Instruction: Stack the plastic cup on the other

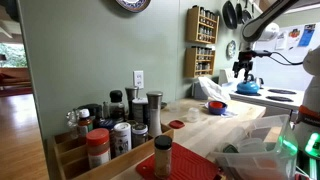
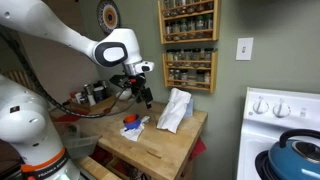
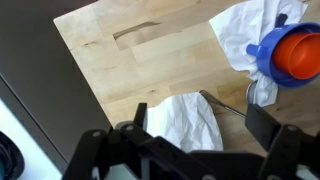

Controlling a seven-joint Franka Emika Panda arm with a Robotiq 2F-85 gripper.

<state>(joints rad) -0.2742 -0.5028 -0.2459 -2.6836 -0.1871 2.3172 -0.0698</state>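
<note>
Hand [image 3: 197, 135] spread, empty | orange cup [image 3: 299, 52] at two o'clock in wrist view, touching blue cup [image 3: 264, 48] | likely light, slippery, crushable plastic; pinch its rim gently.

In an exterior view we sit low at the counter's end, lens just behind a cluster of spice jars [image 1: 115, 125]. It faces along the wall toward the far-off arm [image 1: 275, 15], with the bench [image 1: 225, 122] at mid-distance.

In an exterior view we stand nearer and higher, facing the wall across the bench [image 2: 160, 148]. The arm [image 2: 60, 35] comes in from frame left and the stove [image 2: 275, 110] is at frame right.

Both exterior views share the wall spice rack [image 1: 203, 40] [image 2: 189, 45], the blue kettle [image 1: 247, 88] [image 2: 297, 150], the bench and the pincer [image 1: 243, 70] [image 2: 143, 95].

The wrist view looks steeply down on the bench top [image 3: 140, 60] from close above. The pincer [image 3: 200, 130] fills its lower edge. That wood top is what it shares with both exterior views.
</note>
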